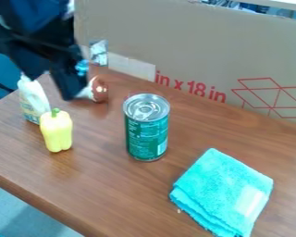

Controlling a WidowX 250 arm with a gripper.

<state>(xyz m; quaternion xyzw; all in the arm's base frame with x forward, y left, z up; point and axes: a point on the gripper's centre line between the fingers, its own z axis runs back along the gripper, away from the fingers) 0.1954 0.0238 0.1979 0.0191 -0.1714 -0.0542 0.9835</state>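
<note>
one gripper point(50, 89) hangs at the upper left, over the far left part of the table point(113, 194), its two fingers standing apart, so it is open, with nothing seen held between them. two things lie nearest to it: one white bottle point(34, 101) with a printed label, upright below the gripper, and one shiny reddish-brown piece point(100, 90) with a pale part at its left, right beside the nearer fingertip; whether they touch i cannot tell. one yellow bell pepper point(56, 132) with one green stem stands just in front of the bottle. one can point(146, 134) stands upright near the middle, with one green label, a silver lid and one pull tab. one turquoise cloth point(221, 192), folded in layers, lies at the lower right, with one pale patch on it. that makes five things on the table, one of each kind. behind them runs one big cardboard panel point(194, 41) with red print and a red line drawing at its right; one whitish strip point(133, 67) and one small silvery patch point(99, 53) show at its left end.
</note>
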